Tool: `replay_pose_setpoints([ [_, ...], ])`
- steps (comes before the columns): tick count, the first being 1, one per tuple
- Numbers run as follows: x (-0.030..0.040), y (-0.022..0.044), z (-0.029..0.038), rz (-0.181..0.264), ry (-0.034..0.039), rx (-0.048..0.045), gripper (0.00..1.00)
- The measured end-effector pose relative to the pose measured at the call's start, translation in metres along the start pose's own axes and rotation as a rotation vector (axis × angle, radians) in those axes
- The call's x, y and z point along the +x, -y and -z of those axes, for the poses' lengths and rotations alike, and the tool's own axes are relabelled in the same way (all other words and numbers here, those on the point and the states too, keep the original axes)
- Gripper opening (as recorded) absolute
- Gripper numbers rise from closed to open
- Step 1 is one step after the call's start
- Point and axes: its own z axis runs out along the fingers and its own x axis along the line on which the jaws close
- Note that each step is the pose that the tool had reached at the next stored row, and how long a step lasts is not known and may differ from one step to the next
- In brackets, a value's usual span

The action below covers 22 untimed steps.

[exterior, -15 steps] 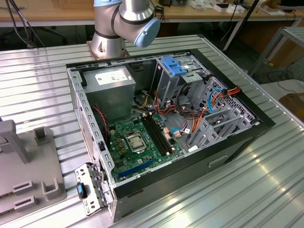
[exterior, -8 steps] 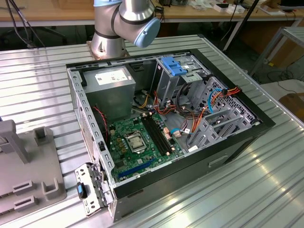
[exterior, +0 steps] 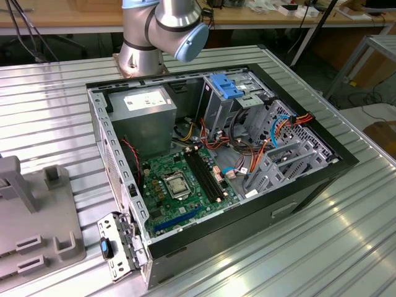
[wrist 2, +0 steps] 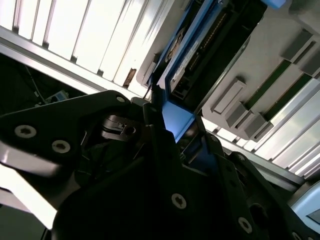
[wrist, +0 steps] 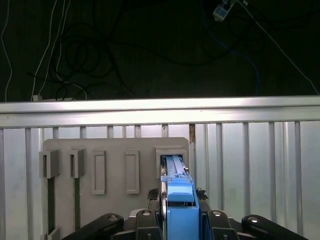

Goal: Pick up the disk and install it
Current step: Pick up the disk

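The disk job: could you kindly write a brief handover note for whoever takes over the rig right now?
Pincer: shut on the disk, at its blue end, by the first wrist view.
Disk: seated in a slot of the grey holder, which lies at the exterior view's left of the open computer case.
Done: disk grasped.
Left: not yet lifted out, not yet installed in the case.

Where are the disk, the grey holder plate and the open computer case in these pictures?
the disk (wrist: pixel 180 192): first wrist view, on its blue carrier.
the grey holder plate (wrist: pixel 115 172): first wrist view, on the bare face between two slots.
the open computer case (exterior: pixel 204 238): exterior view, on its black outer wall.
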Motion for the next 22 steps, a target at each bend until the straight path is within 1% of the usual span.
replay_pose_setpoints([
  [10, 0.0, 0.0, 0.001, 0.0, -0.0002, 0.0, 0.37],
  [11, 0.0, 0.0, 0.0011, 0.0, -0.0012, -0.0001, 0.37],
  [14, -0.0001, 0.0, 0.0024, 0.0, -0.007, 0.0, 0.37],
  [15, -0.0004, -0.0001, 0.0047, 0.0, -0.0119, 0.0001, 0.37],
  [16, -0.0006, 0.0, 0.0065, 0.0, -0.0135, 0.0003, 0.37],
  [20, -0.0015, -0.0001, 0.0113, 0.0, -0.0166, 0.0005, 0.37],
  [22, -0.0021, -0.0002, 0.0159, 0.0, -0.0172, 0.0004, 0.37],
])
